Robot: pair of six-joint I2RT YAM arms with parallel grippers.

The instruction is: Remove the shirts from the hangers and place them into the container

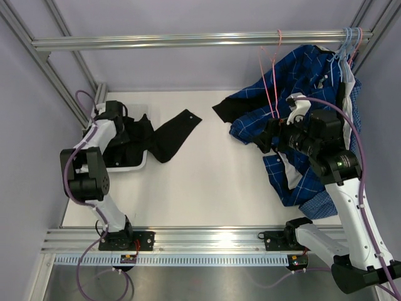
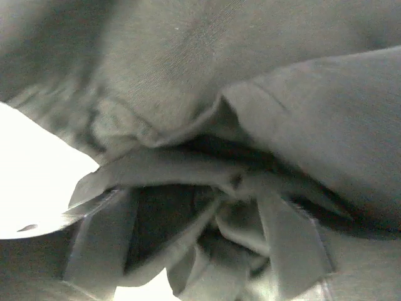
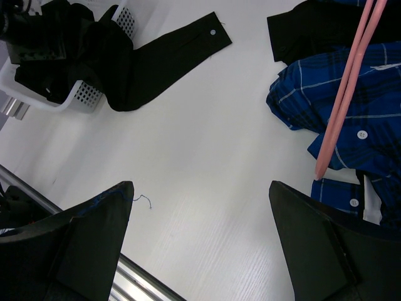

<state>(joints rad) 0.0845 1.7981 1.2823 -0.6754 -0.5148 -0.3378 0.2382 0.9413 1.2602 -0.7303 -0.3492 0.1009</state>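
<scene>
1. The black shirt (image 1: 135,135) lies in the basket (image 1: 135,165), far left. Its sleeve (image 1: 175,128) stretches partway across the table (image 1: 207,182), cuff pointing up and to the right.
2. My left gripper (image 1: 122,122) is buried in the cloth; I cannot tell its state.
3. My right gripper (image 3: 200,194) gapes empty beside the plaid shirt (image 1: 301,81).

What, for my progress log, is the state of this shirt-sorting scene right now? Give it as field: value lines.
container: left side of table, black cloth inside
black shirt: bunched in container, one sleeve trailing over the rim onto the table
plaid shirt: heaped at right, not in container
pink hanger: hooked on top rail, hanging against plaid shirt
left tool: buried in the black shirt; jaws not readable
right tool: open, empty, above bare table beside plaid shirt
</scene>
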